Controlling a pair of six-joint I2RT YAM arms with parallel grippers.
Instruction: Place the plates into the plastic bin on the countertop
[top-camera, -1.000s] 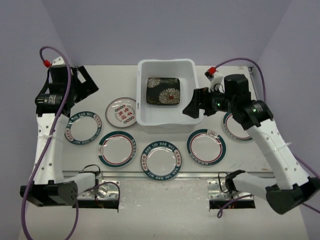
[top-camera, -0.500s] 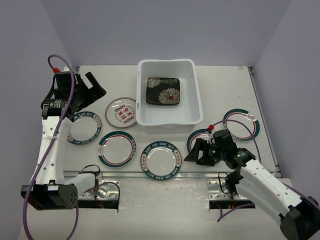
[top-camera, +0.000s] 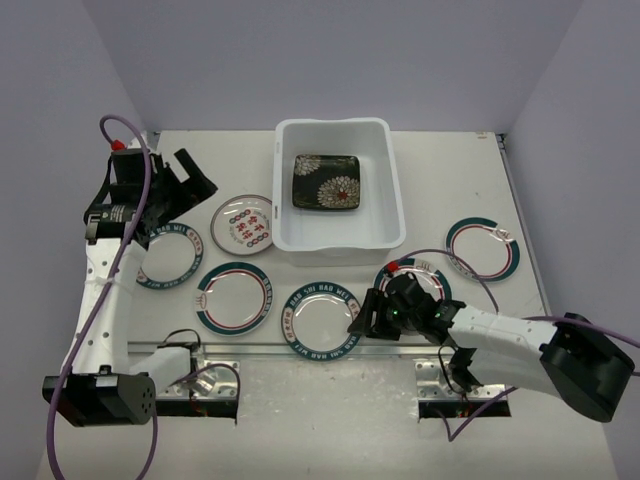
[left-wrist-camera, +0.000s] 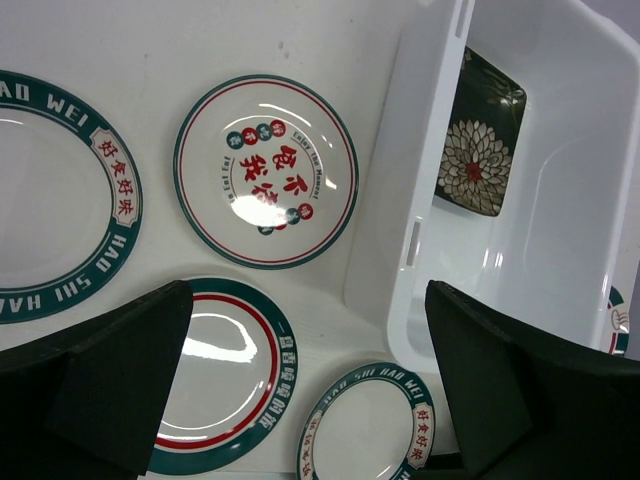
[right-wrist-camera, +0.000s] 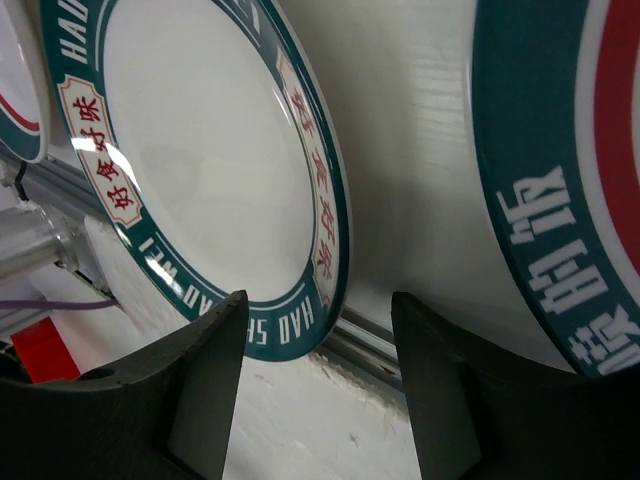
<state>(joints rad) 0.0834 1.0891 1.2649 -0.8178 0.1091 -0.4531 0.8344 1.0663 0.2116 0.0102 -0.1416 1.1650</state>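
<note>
**Right gripper low at the near-centre plate, rim dead ahead**

Nearest the bases, the right gripper (top-camera: 365, 318) (right-wrist-camera: 318, 300) slants down to the countertop (top-camera: 230, 160), its forearm stretched along the near edge and its fingers pointing left. The jaws stand part open and hold nothing. The near-centre plate (top-camera: 322, 318) (right-wrist-camera: 200, 170) lies just to the gripper's left. In the wrist view its lettered rim lines up with the gap, though I cannot tell whether it has entered. A second round plate (top-camera: 412, 290) sits just behind the wrist, partly under the arm.

This arm is plainly the nearer one, so the grasp looks to be its job.

Farther off, the plastic bin (top-camera: 390, 190) stands straight beyond that plate, with a black floral plate (top-camera: 326, 182) already inside.

At the far left the left gripper (top-camera: 185, 185) (left-wrist-camera: 308, 300) hangs raised, wide open and empty, looking down on the small plate (top-camera: 246, 222) (left-wrist-camera: 266, 171).
</note>
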